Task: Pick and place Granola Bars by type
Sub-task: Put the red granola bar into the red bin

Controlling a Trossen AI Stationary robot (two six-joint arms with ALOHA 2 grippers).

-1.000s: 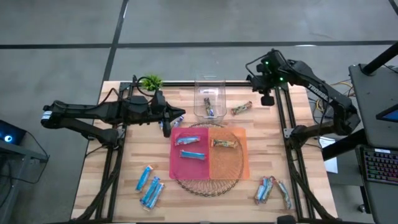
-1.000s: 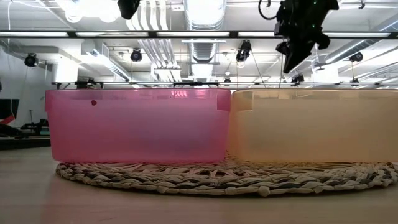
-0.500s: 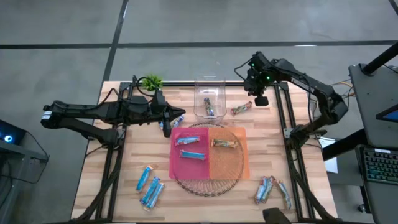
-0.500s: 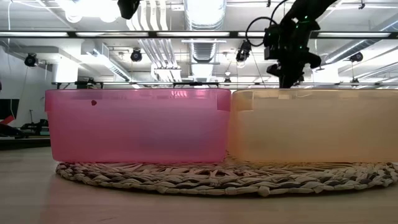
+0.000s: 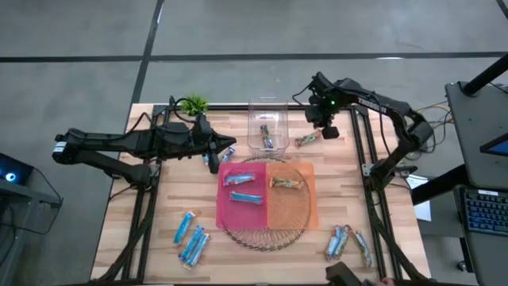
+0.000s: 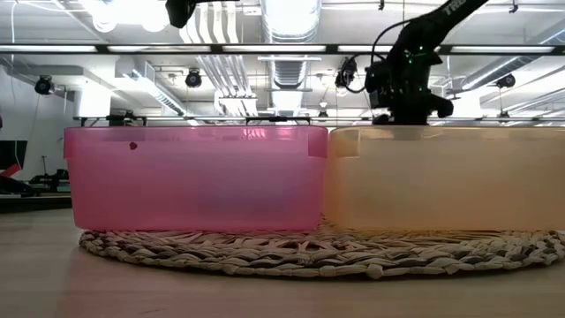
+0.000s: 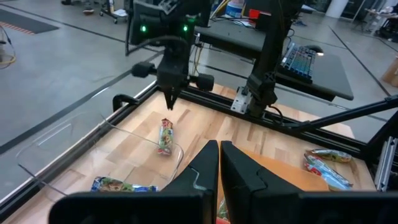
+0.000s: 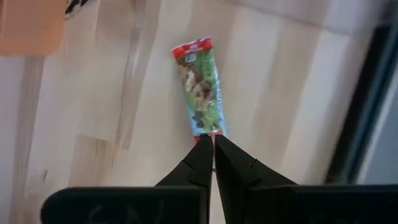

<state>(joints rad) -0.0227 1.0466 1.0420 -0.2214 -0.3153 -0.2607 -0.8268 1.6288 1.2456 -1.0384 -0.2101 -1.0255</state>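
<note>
One green-wrapped bar (image 8: 199,87) lies bare on the table; right gripper (image 8: 208,142), pinched closed and empty, hangs just at its six o'clock end; left gripper (image 7: 219,149) closed, empty.

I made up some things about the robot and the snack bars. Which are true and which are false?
1. The pink bin has two blue bars inside. True.
2. The orange bin is empty. False: one brown bar lies in it.
3. The right end effector is open wide. False: it is shut, above a bar on the table.
4. A small plant stands at the table's far edge. True.
5. The left end effector holds a bar. False: it is shut on nothing.
</note>
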